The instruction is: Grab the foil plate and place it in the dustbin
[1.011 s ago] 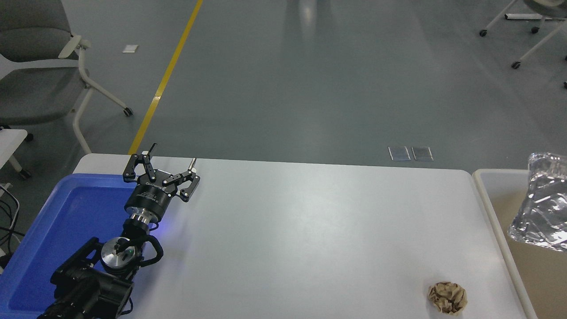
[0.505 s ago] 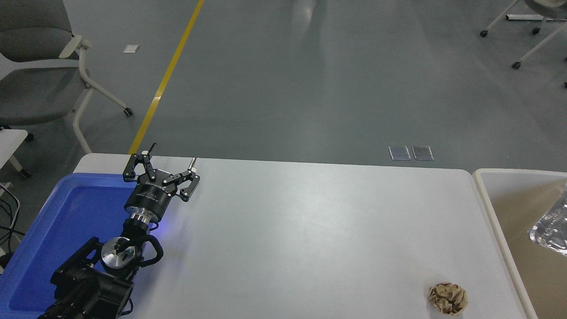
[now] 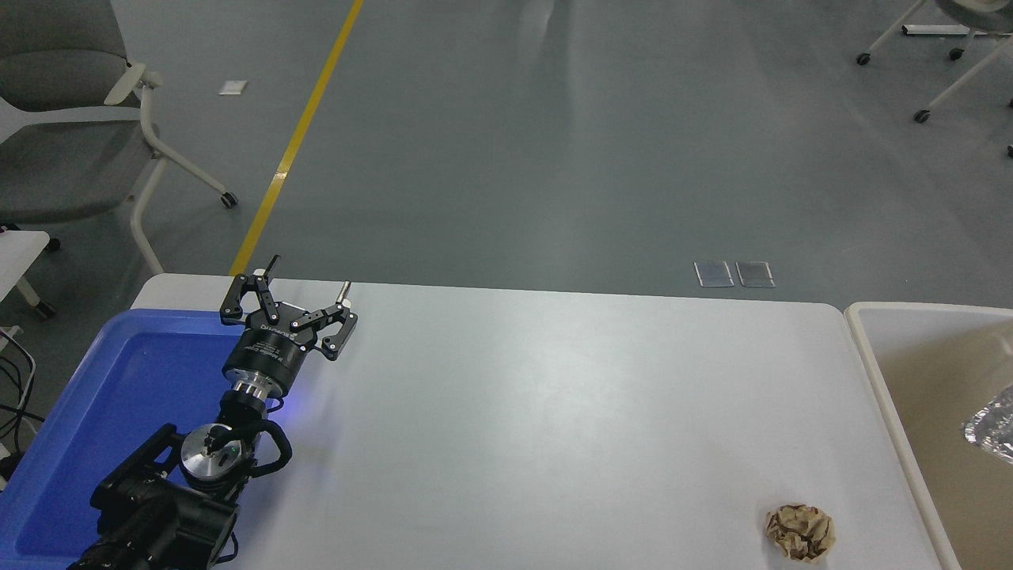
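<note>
the foil plate (image 3: 991,423) hangs over the dustbin (image 3: 877,372) at the table (image 3: 554,412) edge, while the parked left claw (image 3: 305,294) rests with fingers spread over the blue tray (image 3: 95,396).

Crinkled foil plate (image 3: 991,423) over dustbin (image 3: 874,356)

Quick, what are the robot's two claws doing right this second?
Left gripper: open, holding nothing, parked over the blue tray's edge.
Right gripper: out of view, so it cannot be told.
</note>
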Available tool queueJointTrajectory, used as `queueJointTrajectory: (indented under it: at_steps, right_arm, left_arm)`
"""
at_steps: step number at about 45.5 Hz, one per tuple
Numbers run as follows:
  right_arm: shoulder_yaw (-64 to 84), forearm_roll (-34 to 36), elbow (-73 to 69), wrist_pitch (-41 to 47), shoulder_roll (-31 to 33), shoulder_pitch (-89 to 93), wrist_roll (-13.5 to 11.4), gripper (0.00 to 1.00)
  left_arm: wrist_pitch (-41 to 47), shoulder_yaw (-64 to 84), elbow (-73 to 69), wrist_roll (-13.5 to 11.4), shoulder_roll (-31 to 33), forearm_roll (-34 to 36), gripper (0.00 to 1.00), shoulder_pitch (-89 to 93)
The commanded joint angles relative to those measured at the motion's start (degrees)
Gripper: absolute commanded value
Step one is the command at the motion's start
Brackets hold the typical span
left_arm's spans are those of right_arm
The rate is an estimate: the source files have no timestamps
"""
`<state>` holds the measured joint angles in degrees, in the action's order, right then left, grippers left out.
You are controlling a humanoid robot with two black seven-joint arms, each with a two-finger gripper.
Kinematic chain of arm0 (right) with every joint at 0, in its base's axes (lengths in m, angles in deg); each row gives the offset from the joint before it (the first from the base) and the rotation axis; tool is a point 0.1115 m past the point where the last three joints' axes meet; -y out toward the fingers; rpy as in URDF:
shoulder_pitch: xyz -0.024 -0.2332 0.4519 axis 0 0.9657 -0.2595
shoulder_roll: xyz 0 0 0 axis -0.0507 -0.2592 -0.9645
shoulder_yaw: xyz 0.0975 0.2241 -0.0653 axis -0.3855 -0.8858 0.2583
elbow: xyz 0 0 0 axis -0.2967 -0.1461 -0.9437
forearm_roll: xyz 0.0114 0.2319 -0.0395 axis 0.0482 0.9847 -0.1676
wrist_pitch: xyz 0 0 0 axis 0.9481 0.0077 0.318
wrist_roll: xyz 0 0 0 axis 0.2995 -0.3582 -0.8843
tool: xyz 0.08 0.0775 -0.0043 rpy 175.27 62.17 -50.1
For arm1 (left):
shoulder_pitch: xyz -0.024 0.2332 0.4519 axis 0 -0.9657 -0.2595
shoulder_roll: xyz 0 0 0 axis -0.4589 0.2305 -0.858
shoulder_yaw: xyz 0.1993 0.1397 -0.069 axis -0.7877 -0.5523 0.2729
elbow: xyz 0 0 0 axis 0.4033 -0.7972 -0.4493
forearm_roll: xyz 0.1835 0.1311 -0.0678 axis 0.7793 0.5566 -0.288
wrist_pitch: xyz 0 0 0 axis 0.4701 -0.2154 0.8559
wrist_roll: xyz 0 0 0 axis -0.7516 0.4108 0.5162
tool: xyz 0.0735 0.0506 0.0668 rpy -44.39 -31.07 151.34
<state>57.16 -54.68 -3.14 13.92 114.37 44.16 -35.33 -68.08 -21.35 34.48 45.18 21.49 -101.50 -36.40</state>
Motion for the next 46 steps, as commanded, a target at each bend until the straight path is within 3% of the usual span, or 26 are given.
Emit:
queueJointTrajectory:
  at_steps: [1, 5, 8, 11, 26, 46]
  right_arm:
    - [-0.9, -0.6, 0.5, -0.5, -0.4, 1.0, -0.2, 0.43]
    - [-0.9, -0.7, 0.5, -1.5, -0.4, 1.0, -0.2, 0.58]
    - [-0.9, -0.8, 0.5, -2.5, -0.3, 1.0, -0.2, 0.84]
    - [-0.9, -0.8, 0.4, -2.7, -0.3, 0.7, -0.2, 0.98]
    - [-4.7, -0.8, -0.4, -1.8, -0.2, -0.5, -0.2, 1.00]
    - [-9.8, -1.0, -4.6, -1.6, 5.8, -13.7, -0.2, 1.00]
  left_arm:
    - [0.0, 0.0, 0.0, 0.0, 0.0, 0.0, 0.99, 0.0]
    - [0.0, 0.0, 0.0, 0.0, 0.0, 0.0, 0.99, 0.0]
    - [0.0, 0.0, -0.1, 0.0, 0.0, 0.0, 0.99, 0.0]
    - [0.0, 0.0, 0.0, 0.0, 0.0, 0.0, 0.99, 0.0]
    - [0.0, 0.0, 0.0, 0.0, 0.0, 0.0, 0.99, 0.0]
    - [0.0, 0.0, 0.0, 0.1, 0.0, 0.0, 0.99, 0.0]
